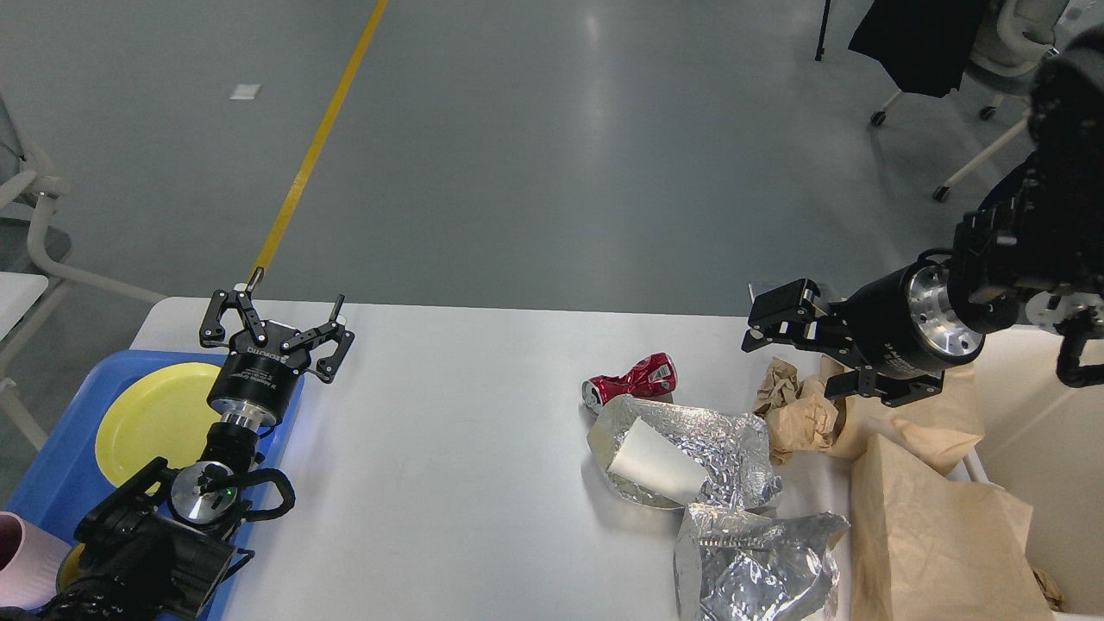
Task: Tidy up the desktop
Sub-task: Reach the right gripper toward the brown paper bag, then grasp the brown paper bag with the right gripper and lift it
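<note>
Two grippers up, both empty. Left gripper (pixel 278 316) has fingers spread, hanging over the desktop (pixel 448 466) at its far-left corner by the blue tray (pixel 52 470) with the yellow plate (pixel 147 418). Right gripper (pixel 798 349) also spread, above the crumpled brown paper (pixel 793 410) on the desktop's right side. Red can (pixel 630 381) and foil (pixel 690 448) lie left of it, touching each other.
</note>
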Robot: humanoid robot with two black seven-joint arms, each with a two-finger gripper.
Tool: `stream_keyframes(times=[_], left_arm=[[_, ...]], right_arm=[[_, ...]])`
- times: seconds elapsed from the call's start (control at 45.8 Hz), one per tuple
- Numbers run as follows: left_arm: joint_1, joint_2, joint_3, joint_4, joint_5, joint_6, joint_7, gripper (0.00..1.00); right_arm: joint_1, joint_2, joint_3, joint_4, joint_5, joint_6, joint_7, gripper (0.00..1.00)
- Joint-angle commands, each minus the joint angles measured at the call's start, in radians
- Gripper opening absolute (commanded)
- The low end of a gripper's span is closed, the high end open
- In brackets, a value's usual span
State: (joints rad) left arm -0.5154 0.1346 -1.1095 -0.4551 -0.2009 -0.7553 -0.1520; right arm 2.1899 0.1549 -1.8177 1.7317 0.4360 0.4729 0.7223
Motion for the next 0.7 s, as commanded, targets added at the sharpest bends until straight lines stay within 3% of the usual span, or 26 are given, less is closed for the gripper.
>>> stream_keyframes(times=[0.0,0.153,0.328,0.677], left_arm=[[0.006,0.000,0.002,0.000,0.000,-0.018,0.000,1.00],[0.005,0.000,0.005,0.000,0.000,-0.018,0.002,1.00],[0.005,0.000,0.005,0.000,0.000,-0.019,0.002,1.00],[0.003,0.000,0.007,0.001,0.000,-0.019,0.002,1.00]], right_arm=[[-0.042,0.018,-0.003,-0.001,0.009,-0.094,-0.018,1.00],[-0.119,0.043,-0.005,-0.008,0.009,-0.166,-0.050,1.00],[-0.220,0.043,-0.009,-0.009,0.009,-0.267,-0.148,1.00],[-0.593,0.043,-0.100,-0.144,0.029,-0.450,-0.172,1.00]])
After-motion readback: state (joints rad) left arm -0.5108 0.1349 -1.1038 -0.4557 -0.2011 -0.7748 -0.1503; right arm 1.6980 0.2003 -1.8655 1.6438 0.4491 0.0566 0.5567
